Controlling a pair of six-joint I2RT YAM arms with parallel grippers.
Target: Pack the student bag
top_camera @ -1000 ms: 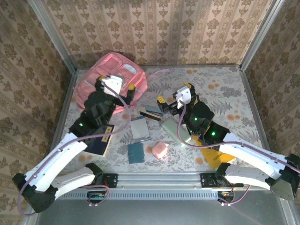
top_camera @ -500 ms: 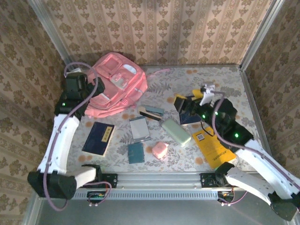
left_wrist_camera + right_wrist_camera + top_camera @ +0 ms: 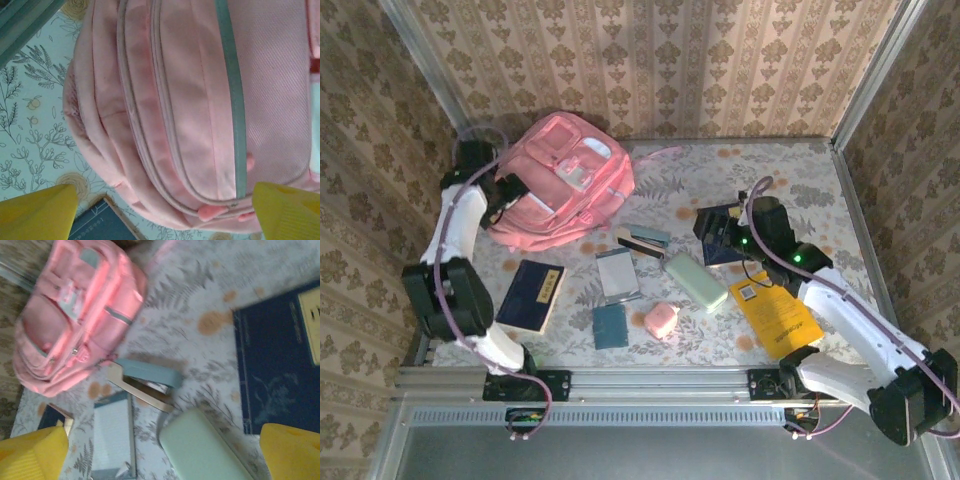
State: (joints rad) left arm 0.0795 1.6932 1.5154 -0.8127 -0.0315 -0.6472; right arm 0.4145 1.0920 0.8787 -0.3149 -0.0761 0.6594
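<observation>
1. the student bag (image 3: pixel 565 180) lies in the upper left of the overhead view, on the floral table cover (image 3: pixel 790 180), near the back wall, with its lighter front pockets facing up.
2. the left gripper (image 3: pixel 505 193) is at the bag's left edge, in the upper left of that view; from above i cannot tell whether it touches the fabric.
3. in the left wrist view its yellow fingertips (image 3: pixel 40 212) sit in the two bottom corners. the jaws are wide and hold nothing. the bag's zipped side lies just beyond them, and a corner of a dark blue labelled book (image 3: pixel 97 225) shows at the bottom edge.
4. the right gripper (image 3: pixel 712 228) is right of centre in the overhead view, over a navy book (image 3: pixel 725 255). in the right wrist view its jaws stand wide apart and hold nothing, with the bag in the upper left of that frame.
5. spread across the middle of the overhead view are a teal and beige stapler, a grey notebook (image 3: pixel 617 273), a mint green case (image 3: pixel 695 282), a small teal booklet (image 3: pixel 610 325) and a pink pouch (image 3: pixel 662 320). all lie outside the bag.
6. a yellow book (image 3: pixel 778 315) lies at lower right, under the right arm.
</observation>
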